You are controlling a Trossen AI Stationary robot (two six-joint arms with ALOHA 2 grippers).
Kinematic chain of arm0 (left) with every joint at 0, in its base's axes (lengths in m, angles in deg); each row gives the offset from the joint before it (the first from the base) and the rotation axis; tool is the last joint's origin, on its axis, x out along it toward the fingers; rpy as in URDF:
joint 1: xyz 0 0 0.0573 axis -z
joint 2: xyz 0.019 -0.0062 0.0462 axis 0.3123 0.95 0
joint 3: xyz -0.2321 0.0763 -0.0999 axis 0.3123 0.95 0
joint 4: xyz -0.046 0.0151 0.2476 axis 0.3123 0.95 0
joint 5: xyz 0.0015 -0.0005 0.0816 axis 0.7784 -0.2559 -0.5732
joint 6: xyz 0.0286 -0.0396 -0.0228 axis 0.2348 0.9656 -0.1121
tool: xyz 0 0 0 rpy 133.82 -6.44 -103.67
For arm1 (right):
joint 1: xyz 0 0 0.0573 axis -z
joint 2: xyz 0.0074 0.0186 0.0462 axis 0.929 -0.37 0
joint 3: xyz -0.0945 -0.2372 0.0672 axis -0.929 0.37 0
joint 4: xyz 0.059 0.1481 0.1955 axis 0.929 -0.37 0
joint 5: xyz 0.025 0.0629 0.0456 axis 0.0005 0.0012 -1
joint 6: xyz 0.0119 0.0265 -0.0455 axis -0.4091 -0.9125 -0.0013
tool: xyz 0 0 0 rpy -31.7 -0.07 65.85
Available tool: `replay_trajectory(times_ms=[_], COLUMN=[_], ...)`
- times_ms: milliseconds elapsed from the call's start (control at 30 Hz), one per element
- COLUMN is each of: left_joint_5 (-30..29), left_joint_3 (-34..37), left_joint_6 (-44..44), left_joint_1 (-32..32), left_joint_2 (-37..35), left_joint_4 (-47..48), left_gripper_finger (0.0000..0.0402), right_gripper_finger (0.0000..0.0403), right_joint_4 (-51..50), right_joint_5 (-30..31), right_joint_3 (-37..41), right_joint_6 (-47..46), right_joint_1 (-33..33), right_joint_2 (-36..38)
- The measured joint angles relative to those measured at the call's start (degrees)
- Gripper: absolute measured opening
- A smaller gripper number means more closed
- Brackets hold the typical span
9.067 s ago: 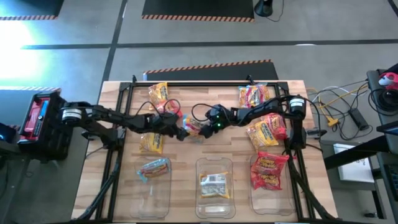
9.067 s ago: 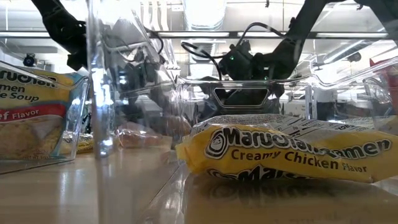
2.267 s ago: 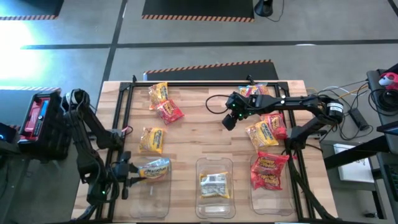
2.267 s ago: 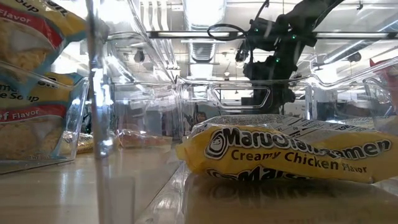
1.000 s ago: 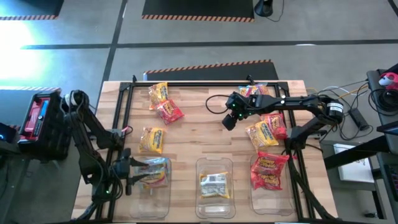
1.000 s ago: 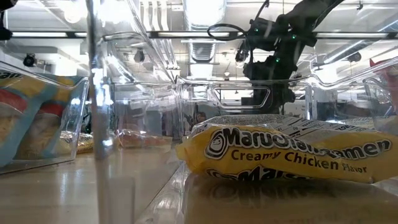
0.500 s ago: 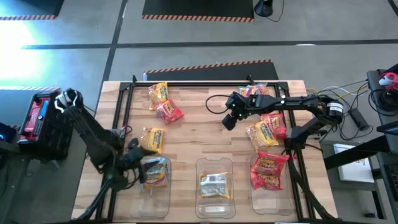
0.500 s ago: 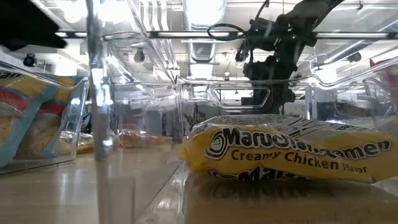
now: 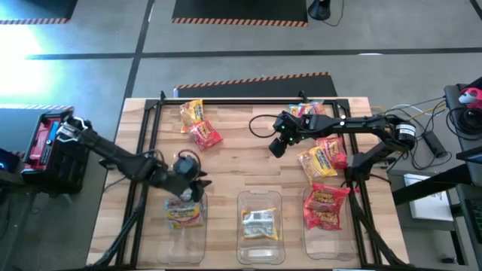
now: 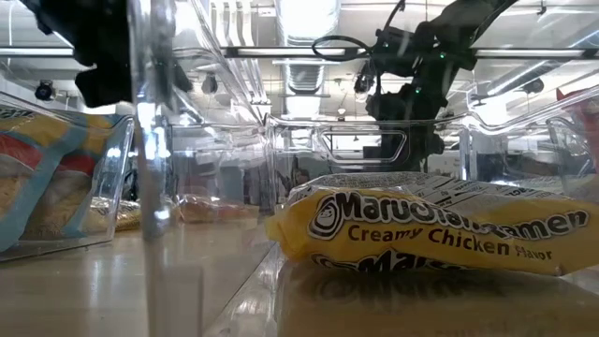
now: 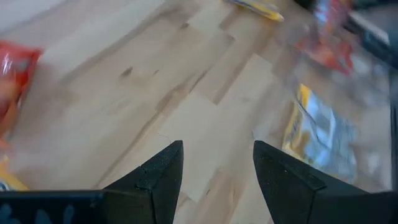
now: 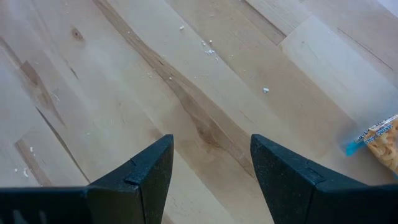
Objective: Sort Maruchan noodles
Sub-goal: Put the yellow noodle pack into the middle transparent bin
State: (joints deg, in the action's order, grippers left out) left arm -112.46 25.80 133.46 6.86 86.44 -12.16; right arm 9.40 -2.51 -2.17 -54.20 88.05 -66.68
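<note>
Ramen packets lie flat on a wooden table. A yellow one and a red one sit far left, touching. Several red-and-yellow ones cluster at right. Two packets, pale blue with yellow and red, lie in the left bin, a yellow one in the middle bin, red ones in the right.
</note>
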Motion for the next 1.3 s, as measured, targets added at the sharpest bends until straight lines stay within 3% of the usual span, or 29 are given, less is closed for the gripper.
replay_trajectory(times_ms=[167, 367, 533, 833, 1000, 1300], left_joint_5=[0.55, 4.97, 8.00, 18.47, 23.81, 24.80], left_joint_3=[0.01, -0.34, -1.87, -5.50, -0.45, 8.04], left_joint_6=[12.88, 23.07, 25.62, 23.26, 21.13, 17.17], left_joint_1=[-5.13, -7.98, -9.38, -11.51, -12.13, -17.62], left_joint_2=[0.26, 0.31, 0.22, 0.06, -0.46, -2.00], left_joint_4=[0.97, 9.47, 19.38, 37.61, 36.28, 26.41], left_gripper_finger=[0.0178, 0.0178, 0.0178, 0.0178, 0.0178, 0.0178], right_gripper_finger=[0.0203, 0.0203, 0.0203, 0.0203, 0.0203, 0.0203], right_joint_4=[0.00, 0.02, 0.02, 0.02, 0.02, 0.00], right_joint_5=[0.00, 0.00, 0.00, 0.00, 0.02, 0.02], right_joint_3=[0.00, 0.00, 0.00, 0.00, 0.00, 0.00], right_joint_6=[0.00, 0.00, 0.00, 0.00, 0.00, 0.00], right_joint_1=[0.00, 0.01, 0.01, 0.00, 0.01, 0.01], right_joint_2=[0.00, 0.00, 0.00, 0.00, 0.00, 0.00])
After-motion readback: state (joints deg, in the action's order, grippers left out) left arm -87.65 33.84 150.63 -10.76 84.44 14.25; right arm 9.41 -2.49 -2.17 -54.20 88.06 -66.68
